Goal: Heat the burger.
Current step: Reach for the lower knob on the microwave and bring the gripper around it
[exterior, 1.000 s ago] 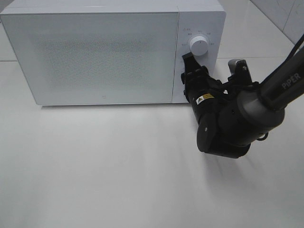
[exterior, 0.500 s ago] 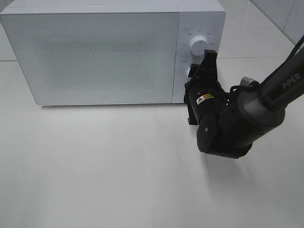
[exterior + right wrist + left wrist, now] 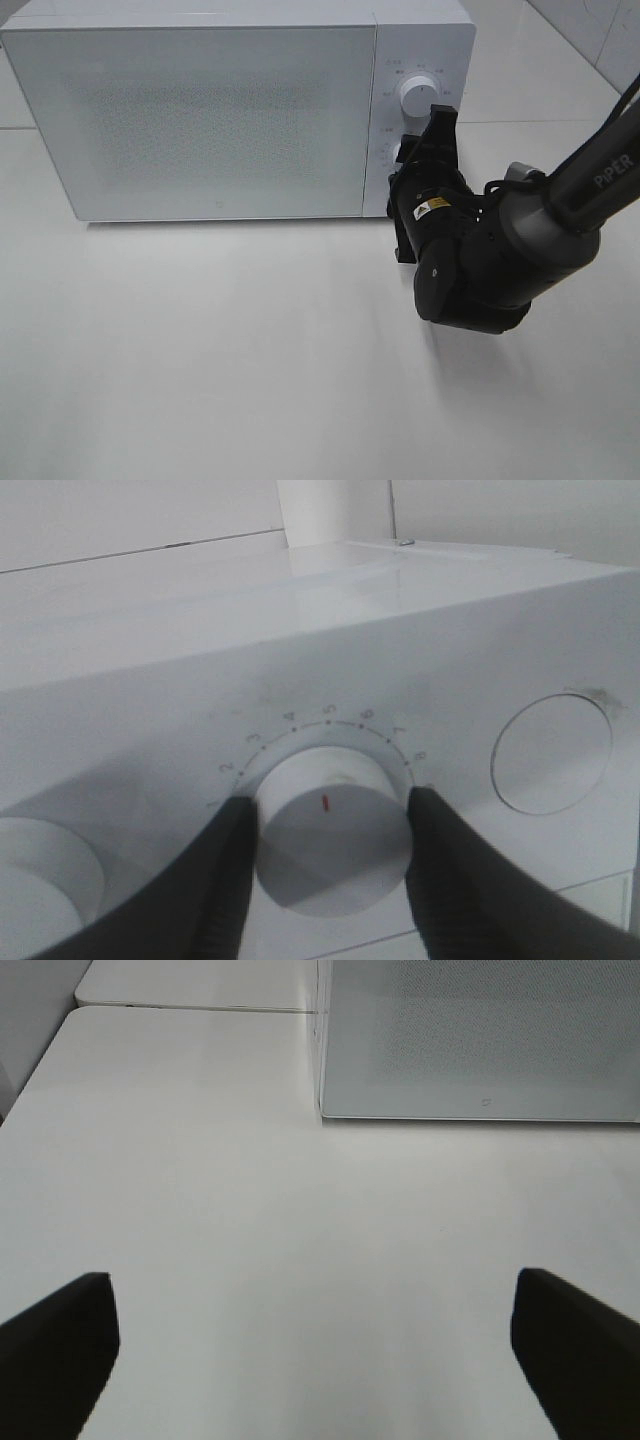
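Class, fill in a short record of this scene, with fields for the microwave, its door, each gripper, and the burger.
appliance: white microwave on a white table
door: closed
right gripper: fingers clamped on either side of the numbered dial
left gripper: open, empty, above bare table
burger: not in view in any picture
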Action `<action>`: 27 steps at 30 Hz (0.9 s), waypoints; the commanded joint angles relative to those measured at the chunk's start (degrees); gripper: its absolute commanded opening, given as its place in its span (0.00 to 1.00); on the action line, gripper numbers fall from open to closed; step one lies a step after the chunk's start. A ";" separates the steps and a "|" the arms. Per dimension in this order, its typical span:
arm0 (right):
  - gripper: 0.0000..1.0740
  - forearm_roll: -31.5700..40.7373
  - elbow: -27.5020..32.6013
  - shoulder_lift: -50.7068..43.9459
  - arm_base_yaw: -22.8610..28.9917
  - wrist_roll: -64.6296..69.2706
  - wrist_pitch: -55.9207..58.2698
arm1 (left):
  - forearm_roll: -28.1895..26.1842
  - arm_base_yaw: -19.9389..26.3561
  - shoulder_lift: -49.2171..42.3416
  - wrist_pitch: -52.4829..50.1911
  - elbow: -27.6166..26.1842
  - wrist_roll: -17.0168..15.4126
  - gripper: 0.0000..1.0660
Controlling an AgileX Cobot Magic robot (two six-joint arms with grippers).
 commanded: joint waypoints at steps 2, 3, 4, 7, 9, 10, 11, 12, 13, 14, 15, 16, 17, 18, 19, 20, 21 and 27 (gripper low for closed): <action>0.07 -6.82 -2.06 -0.97 -0.40 0.69 -5.44 | -0.06 0.06 -1.03 -0.29 0.17 0.06 0.94; 0.09 -5.90 -2.06 -0.97 -0.40 0.34 -5.44 | -0.06 0.06 -1.03 -0.29 0.17 0.06 0.94; 0.09 -5.90 -2.06 -0.97 -0.40 0.34 -5.44 | -0.06 0.06 -1.03 -0.29 0.17 0.06 0.94; 0.15 -4.30 -2.06 -0.97 -0.40 -0.63 -5.50 | -0.06 0.06 -1.03 -0.29 0.17 0.06 0.94; 0.24 -2.29 -2.06 -0.97 -0.40 -0.97 -5.56 | -0.06 0.06 -1.03 -0.29 0.17 0.06 0.94; 0.24 -2.29 -2.06 -0.97 -0.40 -0.97 -5.56 | -0.06 0.06 -1.03 -0.29 0.17 0.06 0.94; 0.32 -0.57 -2.06 -0.97 -0.40 -2.06 -5.56 | -0.06 0.06 -1.03 -0.29 0.17 0.06 0.94; 0.32 -0.57 -2.06 -0.97 -0.40 -2.06 -5.56 | -0.06 0.06 -1.03 -0.29 0.17 0.06 0.94; 0.36 0.52 -2.06 -0.97 -0.40 -2.92 -5.56 | -0.06 0.06 -1.03 -0.29 0.17 0.06 0.94; 0.42 2.86 -2.06 -0.97 -0.40 -4.98 -5.44 | -0.06 0.06 -1.03 -0.29 0.17 0.06 0.94; 0.42 2.86 -2.06 -0.97 -0.40 -4.98 -5.44 | -0.06 0.06 -1.03 -0.29 0.17 0.06 0.94; 0.46 4.35 -2.06 -0.97 -0.40 -7.62 -5.44 | -0.06 0.06 -1.03 -0.29 0.17 0.06 0.94; 0.46 4.35 -2.06 -0.97 -0.40 -7.62 -5.44 | -0.06 0.06 -1.03 -0.29 0.17 0.06 0.94; 0.48 4.87 -2.06 -0.97 -0.40 -8.54 -5.44 | -0.06 0.06 -1.03 -0.29 0.17 0.06 0.94; 0.52 5.44 -2.06 -0.97 -0.40 -9.80 -5.44 | -0.06 0.06 -1.03 -0.29 0.17 0.06 0.94; 0.52 5.44 -2.06 -0.97 -0.40 -9.80 -5.44 | -0.06 0.06 -1.03 -0.29 0.17 0.06 0.94; 0.55 5.50 -2.06 -0.97 -0.40 -10.37 -5.39 | -0.06 0.06 -1.03 -0.29 0.17 0.06 0.94; 0.63 3.95 -1.60 -1.20 -0.34 -10.77 -4.81 | -0.06 0.06 -1.03 -0.29 0.17 0.06 0.94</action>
